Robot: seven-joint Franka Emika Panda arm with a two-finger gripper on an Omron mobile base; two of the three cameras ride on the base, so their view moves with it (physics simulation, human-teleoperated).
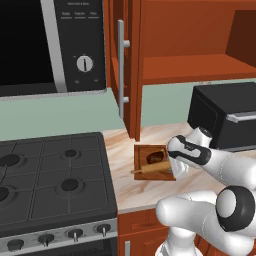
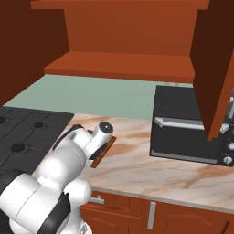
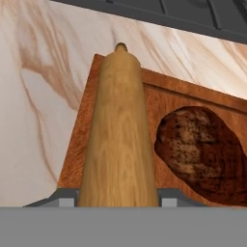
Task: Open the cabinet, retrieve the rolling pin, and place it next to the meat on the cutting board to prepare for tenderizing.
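Note:
The light-tan rolling pin (image 3: 119, 130) runs straight out from my gripper (image 3: 118, 198), whose two dark fingertips (image 3: 62, 198) press against its sides. It lies along the left edge of the brown cutting board (image 3: 159, 94). The dark reddish meat (image 3: 200, 144) sits on the board just right of the pin, with a narrow gap between them. From the left base view, the pin (image 1: 150, 170) lies across the near edge of the board (image 1: 142, 151), with the meat (image 1: 156, 157) behind it and my gripper (image 1: 175, 164) at its right end. The cabinet (image 1: 185, 67) above stands open.
The open cabinet door (image 1: 122, 65) hangs over the counter's left part, and the other door (image 2: 212, 68) hangs at the right. A black toaster oven (image 1: 227, 115) stands right of the board. The stove (image 1: 55, 175) is on the left, under a microwave (image 1: 50, 45).

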